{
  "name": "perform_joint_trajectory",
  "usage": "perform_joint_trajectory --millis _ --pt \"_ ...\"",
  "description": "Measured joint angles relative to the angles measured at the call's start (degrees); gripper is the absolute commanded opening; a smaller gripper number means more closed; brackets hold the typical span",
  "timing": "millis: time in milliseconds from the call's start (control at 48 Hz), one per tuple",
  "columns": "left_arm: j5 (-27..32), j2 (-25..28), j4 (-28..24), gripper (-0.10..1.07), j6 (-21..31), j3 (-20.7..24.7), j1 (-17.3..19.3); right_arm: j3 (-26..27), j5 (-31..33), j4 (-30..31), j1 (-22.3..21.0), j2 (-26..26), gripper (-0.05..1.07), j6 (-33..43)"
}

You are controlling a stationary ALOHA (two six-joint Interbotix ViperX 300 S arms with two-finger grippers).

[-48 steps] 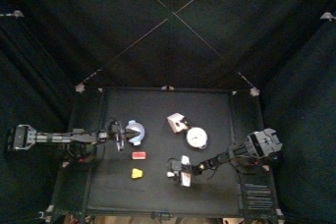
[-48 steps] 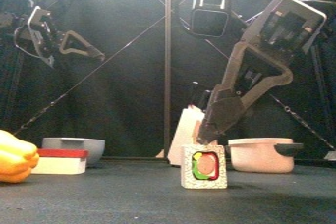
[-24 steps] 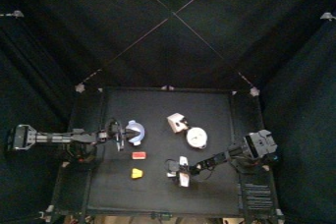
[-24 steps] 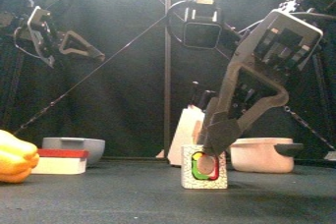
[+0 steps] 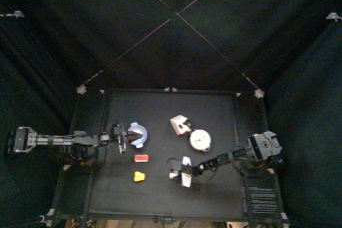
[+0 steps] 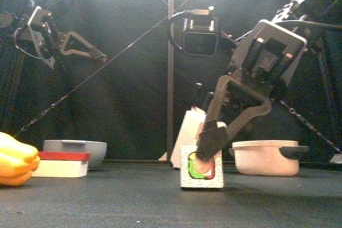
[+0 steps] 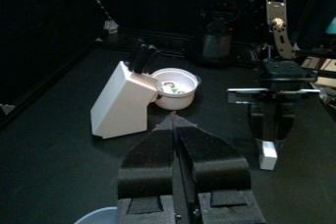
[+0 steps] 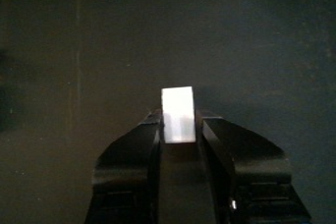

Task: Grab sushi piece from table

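The sushi piece (image 6: 201, 168) is a small white block with a green and red face, standing upright on the black table (image 6: 94, 204). My right gripper (image 6: 209, 158) is shut on it from above. In the right wrist view the white block (image 8: 179, 113) sits clamped between the fingertips (image 8: 141, 141). From above the piece (image 5: 187, 163) is in the table's front middle, under the right gripper (image 5: 191, 168). My left gripper (image 7: 176, 135) is shut and empty, resting at the table's left (image 5: 120, 139).
A red block (image 5: 140, 157) and a yellow bell pepper lie left of the sushi. A white knife block (image 5: 178, 124) and a white bowl (image 5: 202, 139) stand behind it. A grey bowl (image 6: 76, 149) is by the left gripper.
My right arm has come down and its jaws have closed on the sushi piece. The piece has shifted slightly left. The left arm has not moved.
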State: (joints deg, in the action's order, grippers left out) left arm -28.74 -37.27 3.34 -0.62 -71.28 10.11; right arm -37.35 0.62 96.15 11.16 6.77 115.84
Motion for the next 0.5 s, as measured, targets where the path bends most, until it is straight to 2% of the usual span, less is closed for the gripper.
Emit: perform_joint_trajectory --millis 146,500 --pt "0.1 -0.1 0.0 0.35 0.0 0.0 -0.1 -0.1 -0.1 -0.4 0.1 -2.3 0.53 0.0" --pt "0.0 0.0 -0.1 0.35 0.0 0.0 0.0 -0.4 -0.1 -0.4 0.1 -2.4 0.53 -0.1"
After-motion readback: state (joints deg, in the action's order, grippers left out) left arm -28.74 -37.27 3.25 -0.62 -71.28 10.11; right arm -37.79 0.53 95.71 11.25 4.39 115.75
